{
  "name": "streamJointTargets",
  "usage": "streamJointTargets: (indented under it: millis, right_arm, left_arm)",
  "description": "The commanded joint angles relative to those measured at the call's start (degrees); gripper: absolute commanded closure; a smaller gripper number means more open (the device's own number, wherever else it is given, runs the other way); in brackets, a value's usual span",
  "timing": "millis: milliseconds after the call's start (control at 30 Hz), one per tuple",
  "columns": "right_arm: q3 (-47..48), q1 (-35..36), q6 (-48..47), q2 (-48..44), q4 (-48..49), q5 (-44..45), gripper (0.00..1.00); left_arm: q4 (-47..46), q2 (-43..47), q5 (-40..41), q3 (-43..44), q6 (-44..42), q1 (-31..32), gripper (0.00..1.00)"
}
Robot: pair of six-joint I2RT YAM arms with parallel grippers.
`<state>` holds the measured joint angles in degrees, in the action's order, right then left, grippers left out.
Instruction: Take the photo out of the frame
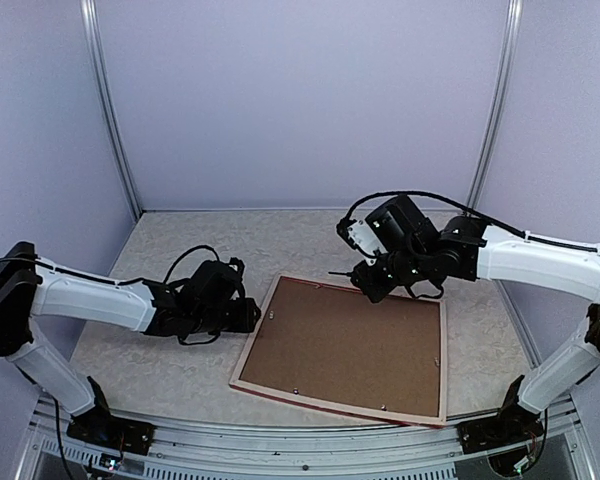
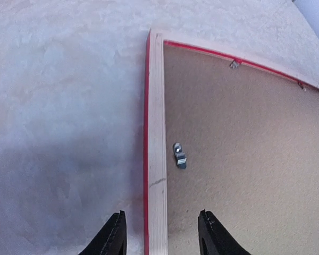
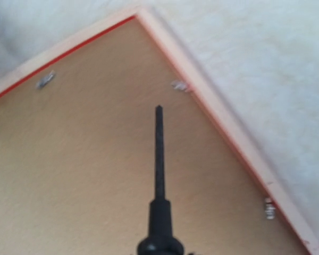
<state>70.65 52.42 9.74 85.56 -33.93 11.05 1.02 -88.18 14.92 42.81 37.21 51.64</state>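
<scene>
On the table [image 1: 180,250], frame [image 2: 157,106] lies face-down, stiff, probably light; photo hidden under backing board [image 1: 350,345]. Left gripper [image 2: 162,215] spread astride left rail, likely best hold; right gripper [image 1: 375,283] pinching screwdriver [image 3: 159,159].

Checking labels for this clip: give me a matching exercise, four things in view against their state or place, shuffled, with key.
1. frame
2. backing board
3. left gripper
4. screwdriver

A. held by the right gripper, tip above the board
B. face down on the table
C. open, straddling the frame's side rail
D. brown, facing up inside the rim

Pairs: 1-B, 2-D, 3-C, 4-A
</scene>
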Motion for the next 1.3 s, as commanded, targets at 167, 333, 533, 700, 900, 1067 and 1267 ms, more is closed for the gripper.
streamJointTargets:
  millis: [167, 333, 533, 700, 900, 1067, 1267]
  right_arm:
    - [-8.09, -1.68, 3.69, -6.98, 7.47, 6.46, 1.00]
    - [-10.82, -3.12, 4.70, -8.74, 7.44, 5.75, 1.00]
    - [-12.72, -4.32, 5.87, -9.85, 6.97, 4.07, 1.00]
    - [-12.43, -4.82, 6.96, -9.67, 5.39, 3.57, 1.00]
    - [-13.85, -5.27, 8.22, -9.93, 5.38, 3.19, 1.00]
    - [-13.44, -7.64, 8.70, -8.92, 6.70, 0.52, 1.00]
    - [-12.54, -10.19, 8.52, -6.71, 7.90, -4.27, 1.00]
  left_arm:
    - [-0.56, -0.77, -0.36, 10.58, -13.10, -5.60, 0.46]
    - [-8.27, -3.78, -4.06, 13.02, -19.72, -8.69, 0.41]
    - [-5.00, -9.65, -10.89, 21.78, -25.32, -14.05, 0.41]
    - [0.24, -17.66, -12.34, 29.46, -26.39, -16.83, 0.41]
    - [4.21, -25.58, -11.20, 33.36, -23.93, -16.98, 0.41]
    - [1.69, -27.05, -13.04, 31.12, -22.00, -16.77, 0.41]
    - [0.49, -29.08, -13.50, 29.82, -21.15, -16.27, 0.42]
